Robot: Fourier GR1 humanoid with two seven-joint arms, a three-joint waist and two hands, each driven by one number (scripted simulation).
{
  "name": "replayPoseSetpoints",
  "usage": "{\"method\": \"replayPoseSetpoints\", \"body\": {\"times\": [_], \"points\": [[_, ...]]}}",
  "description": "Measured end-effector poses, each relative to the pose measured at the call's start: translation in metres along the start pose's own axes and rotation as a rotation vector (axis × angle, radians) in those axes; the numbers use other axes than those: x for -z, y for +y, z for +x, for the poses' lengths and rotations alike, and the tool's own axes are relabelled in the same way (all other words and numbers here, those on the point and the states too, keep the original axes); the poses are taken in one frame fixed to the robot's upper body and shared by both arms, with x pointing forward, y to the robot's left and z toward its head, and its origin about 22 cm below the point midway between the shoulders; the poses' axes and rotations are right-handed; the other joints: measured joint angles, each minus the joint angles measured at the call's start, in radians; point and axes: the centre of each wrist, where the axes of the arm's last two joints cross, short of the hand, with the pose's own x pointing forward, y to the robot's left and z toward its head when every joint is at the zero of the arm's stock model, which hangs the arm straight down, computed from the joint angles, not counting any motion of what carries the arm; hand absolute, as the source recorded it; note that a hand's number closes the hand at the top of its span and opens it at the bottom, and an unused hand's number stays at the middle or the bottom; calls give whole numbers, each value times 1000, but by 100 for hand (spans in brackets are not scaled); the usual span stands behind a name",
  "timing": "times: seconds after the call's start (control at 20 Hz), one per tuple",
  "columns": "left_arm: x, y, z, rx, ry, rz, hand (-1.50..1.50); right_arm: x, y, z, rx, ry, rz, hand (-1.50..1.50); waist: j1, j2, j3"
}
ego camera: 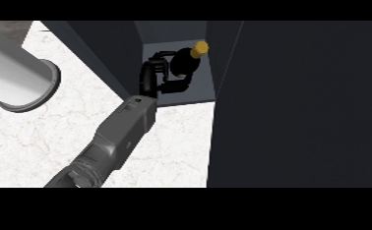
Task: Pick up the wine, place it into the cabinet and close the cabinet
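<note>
Wine bottle inside the open cabinet

The dark wine bottle (186, 61), capped in gold, sits tilted within the dark grey cabinet (291, 101), its top leaning toward the right inner wall; the cabinet door (102, 52) stands open at the right.

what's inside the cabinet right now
A dark wine bottle with a gold cap sits inside the cabinet, with the hand curled round it. The hand covers the bottle's lower part and base.
</note>
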Motion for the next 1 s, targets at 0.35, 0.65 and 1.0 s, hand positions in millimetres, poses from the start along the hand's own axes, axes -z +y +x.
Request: {"method": "replayPoseSetpoints", "body": {"times": [0.35, 0.65, 1.0], "points": [[14, -4, 16, -20, -23, -2, 150, 0, -1, -3, 6, 1, -1, -150, 0, 3, 1], [24, -4, 28, -11, -46, 15, 150, -2, 0, -2, 2, -1, -6, -150, -1, 5, 1], [39, -5, 48, 31, -59, 25, 150, -2, 0, -4, 3, -1, -1, -150, -2, 8, 1]]}}
